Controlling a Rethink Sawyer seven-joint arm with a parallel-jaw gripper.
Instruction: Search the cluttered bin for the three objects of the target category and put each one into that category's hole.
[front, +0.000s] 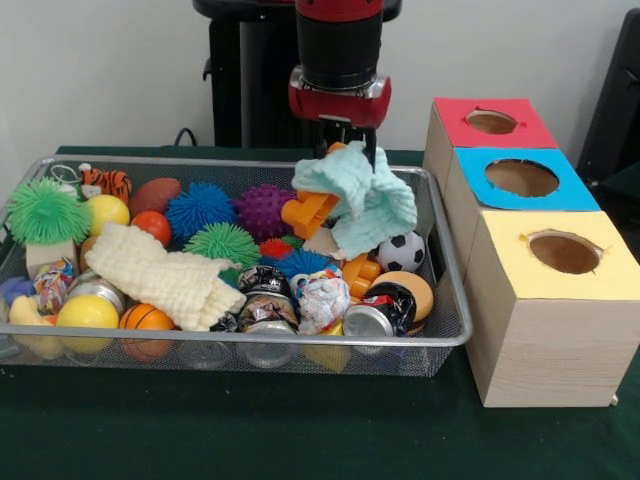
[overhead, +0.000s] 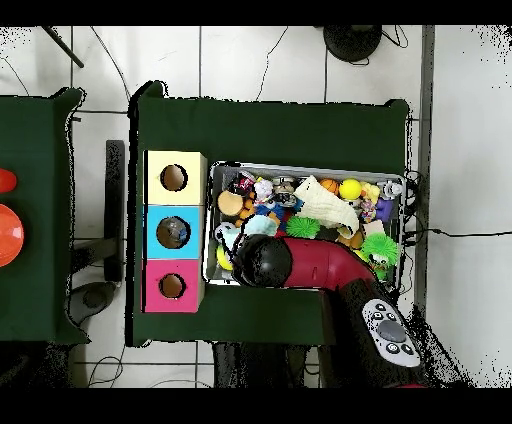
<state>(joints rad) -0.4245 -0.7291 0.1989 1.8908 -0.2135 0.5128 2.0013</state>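
Observation:
The bin (front: 300, 343) is a silver wire-mesh basket full of toys, balls, cans and cloths; it also shows in the overhead view (overhead: 300, 168). My gripper (front: 352, 155) hangs over the bin's right part, shut on a mint-green cloth (front: 362, 198) that dangles lifted above the clutter. The cloth hides most of the fingers. In the overhead view the arm's black head (overhead: 262, 262) covers the gripper, and a pale bit of the cloth (overhead: 257, 225) shows beside it. A cream cloth (front: 165, 275) lies on the clutter at the bin's left.
Three wooden boxes with holes stand right of the bin: red top (front: 455, 125), blue top (front: 475, 185), yellow top (front: 520, 270). The bin holds spiky balls (front: 200, 208), a soccer ball (front: 401, 252), cans (front: 375, 318) and an orange toy (front: 308, 212).

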